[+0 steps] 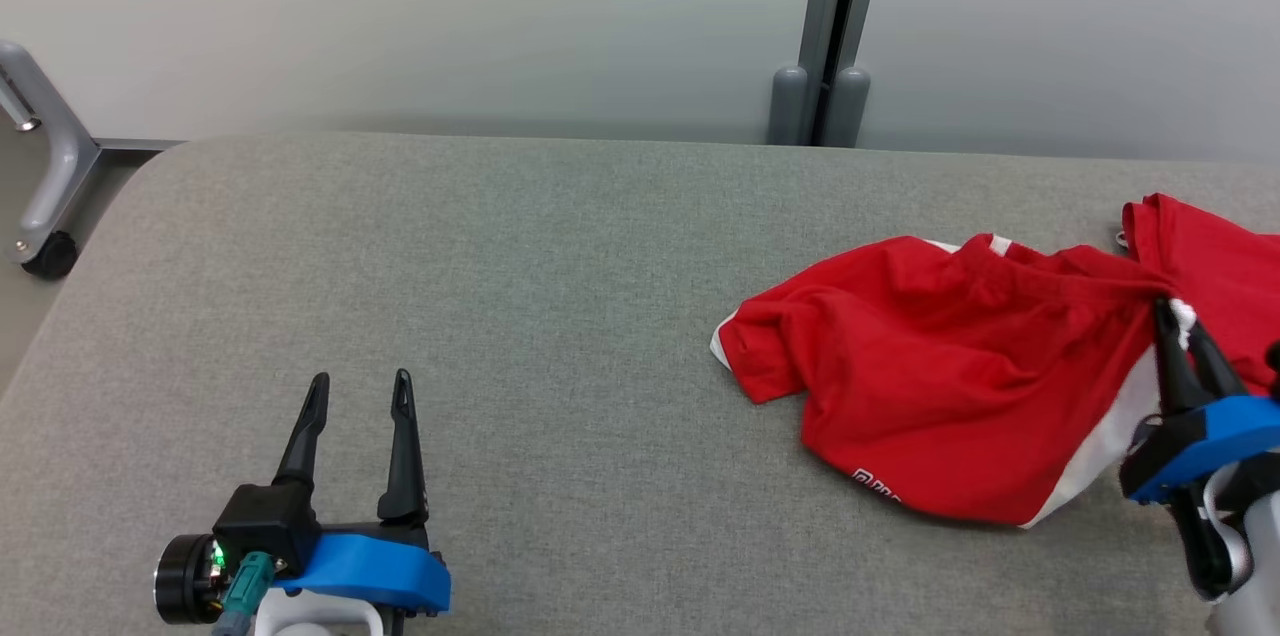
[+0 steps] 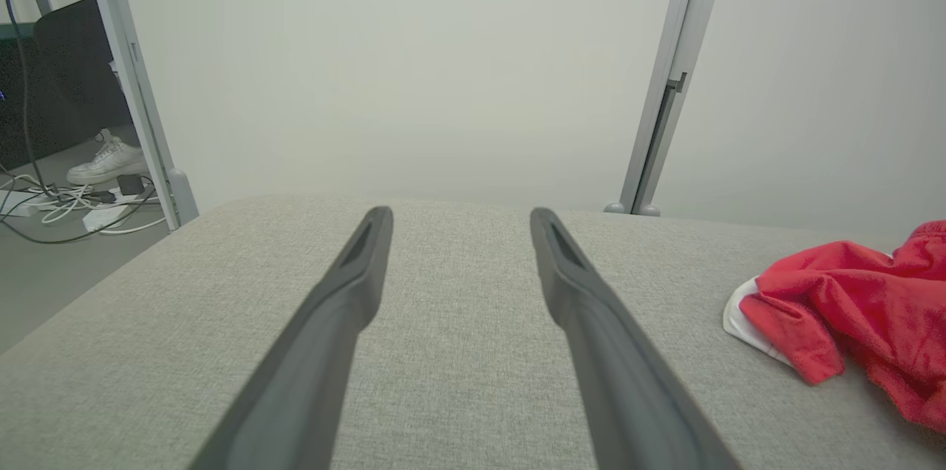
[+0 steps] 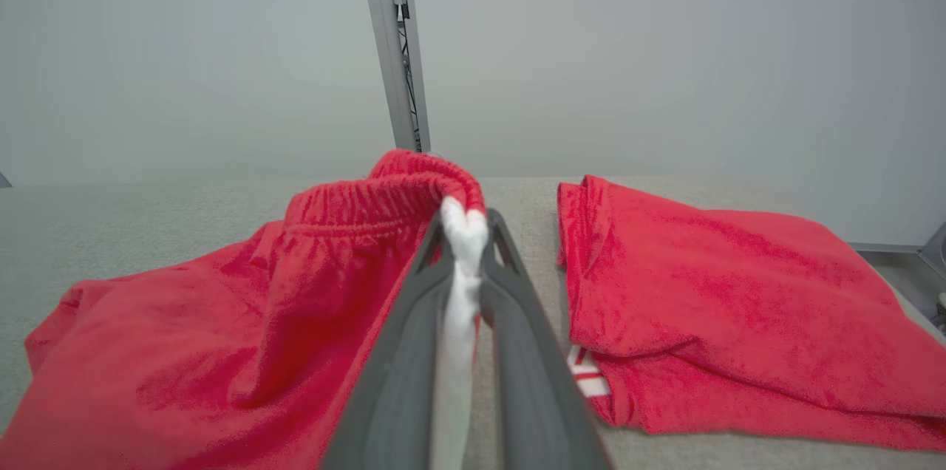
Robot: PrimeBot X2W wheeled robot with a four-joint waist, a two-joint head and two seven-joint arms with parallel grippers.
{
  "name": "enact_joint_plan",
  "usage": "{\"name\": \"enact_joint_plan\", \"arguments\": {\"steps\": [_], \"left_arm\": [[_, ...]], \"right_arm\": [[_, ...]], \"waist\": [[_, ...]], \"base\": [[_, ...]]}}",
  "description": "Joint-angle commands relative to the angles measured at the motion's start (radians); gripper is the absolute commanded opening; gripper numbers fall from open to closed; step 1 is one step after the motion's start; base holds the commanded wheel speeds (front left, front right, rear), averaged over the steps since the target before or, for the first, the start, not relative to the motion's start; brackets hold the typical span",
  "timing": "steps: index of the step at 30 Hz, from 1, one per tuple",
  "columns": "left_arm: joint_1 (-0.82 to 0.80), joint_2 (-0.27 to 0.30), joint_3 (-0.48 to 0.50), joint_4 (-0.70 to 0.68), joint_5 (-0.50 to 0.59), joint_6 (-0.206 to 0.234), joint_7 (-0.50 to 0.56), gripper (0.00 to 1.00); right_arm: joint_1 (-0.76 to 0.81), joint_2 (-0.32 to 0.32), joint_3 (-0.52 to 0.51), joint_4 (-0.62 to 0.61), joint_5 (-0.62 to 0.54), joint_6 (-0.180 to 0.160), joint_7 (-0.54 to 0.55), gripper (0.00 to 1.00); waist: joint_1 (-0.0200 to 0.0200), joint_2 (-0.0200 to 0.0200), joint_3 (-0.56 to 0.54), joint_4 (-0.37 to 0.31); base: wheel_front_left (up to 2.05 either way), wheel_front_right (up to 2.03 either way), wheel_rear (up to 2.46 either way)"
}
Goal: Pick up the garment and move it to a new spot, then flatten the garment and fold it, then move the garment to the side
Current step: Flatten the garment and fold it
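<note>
- One grey frame leg [image 1: 50, 166] on one black castor stands at 9 o'clock of the head view, off the table's corner; the left wrist view shows one white shoe [image 2: 103, 159] and a tangle of cables on the floor at its 9 o'clock.
- One left gripper [image 1: 361, 378] sits at 7 o'clock in the head view; its two dark fingers stand well apart over bare cloth, touching nothing; the left wrist view [image 2: 460, 213] shows the same gap.
- One grey padded table [image 1: 500, 266] fills the middle; one grey post [image 1: 825, 36] rises behind it at 1 o'clock.
- One garment [image 1: 930, 366], red with white side panels and an elastic waistband, lies crumpled on the table at 4 o'clock of the head view; in the left wrist view [image 2: 850, 293] it is at 4 o'clock, well apart from the left fingers.
- One right gripper [image 1: 1178, 316] at 4 o'clock, by the right edge; its two fingers are pinched together on a white fold of the garment at the waistband, seen closely in the right wrist view [image 3: 467, 222].
- A second red cloth [image 1: 1215, 261] lies folded at 3 o'clock; in the right wrist view [image 3: 739, 285] a strip of table parts it from the garment [image 3: 222, 322].
</note>
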Motion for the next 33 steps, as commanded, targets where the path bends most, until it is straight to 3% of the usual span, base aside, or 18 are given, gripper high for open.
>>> {"name": "enact_joint_plan", "arguments": {"steps": [1, 9, 14, 20, 27, 28, 29, 30, 33], "left_arm": [[0.007, 0.002, 0.007, 0.000, 0.000, -0.005, -0.004, 1.00], [-0.002, -0.004, 0.003, -0.003, 0.005, -0.007, -0.004, 1.00], [-0.005, -0.010, 0.004, 0.002, 0.003, -0.006, -0.004, 1.00], [-0.018, -0.024, -0.007, 0.009, 0.005, -0.015, -0.004, 1.00], [-0.029, -0.036, -0.005, 0.015, 0.010, -0.017, -0.004, 1.00], [-0.028, -0.037, -0.004, 0.016, 0.010, -0.017, -0.004, 1.00], [-0.027, -0.038, -0.002, 0.017, 0.010, -0.017, -0.004, 1.00], [-0.026, -0.039, 0.000, 0.018, 0.010, -0.017, -0.004, 1.00], [-0.021, -0.042, 0.009, 0.018, 0.011, -0.015, -0.004, 1.00]], "right_arm": [[0.013, 0.008, 0.013, -0.029, -0.005, 0.001, 0.005, 0.00], [0.024, 0.123, 0.160, -0.253, -0.018, 0.001, 0.091, 0.00], [0.022, 0.203, 0.297, -0.316, -0.022, 0.001, 0.125, 0.00], [0.020, 0.252, 0.482, -0.274, -0.008, 0.001, 0.116, 0.00], [0.011, 0.257, 0.706, -0.160, 0.075, 0.001, 0.075, 0.00], [0.010, 0.257, 0.734, -0.142, 0.092, 0.001, 0.073, 0.05], [0.003, 0.257, 0.753, -0.132, 0.106, 0.001, 0.063, 0.78], [-0.005, 0.257, 0.770, -0.122, 0.120, 0.001, 0.054, 1.00], [-0.022, 0.257, 0.799, -0.098, 0.152, 0.001, 0.026, 1.00]], "waist": [[0.0001, 0.0000, -0.004, 0.001], [0.0001, 0.0000, -0.015, 0.052], [0.0001, 0.0000, -0.009, 0.098], [0.0001, 0.0000, 0.009, 0.156], [0.0001, 0.0000, 0.028, 0.188], [0.0001, 0.0000, 0.029, 0.188], [0.0001, 0.0000, 0.031, 0.187], [0.0001, 0.0000, 0.033, 0.184], [0.0001, 0.0000, 0.034, 0.168]], "base": [[0.00, 0.00, 0.00], [0.00, 0.00, 0.00], [0.00, 0.00, 0.00], [0.00, 0.00, 0.00], [0.00, 0.00, 0.00], [0.00, 0.00, 0.00], [0.00, 0.00, 0.00], [0.00, 0.00, 0.00], [0.00, 0.00, 0.00]]}}
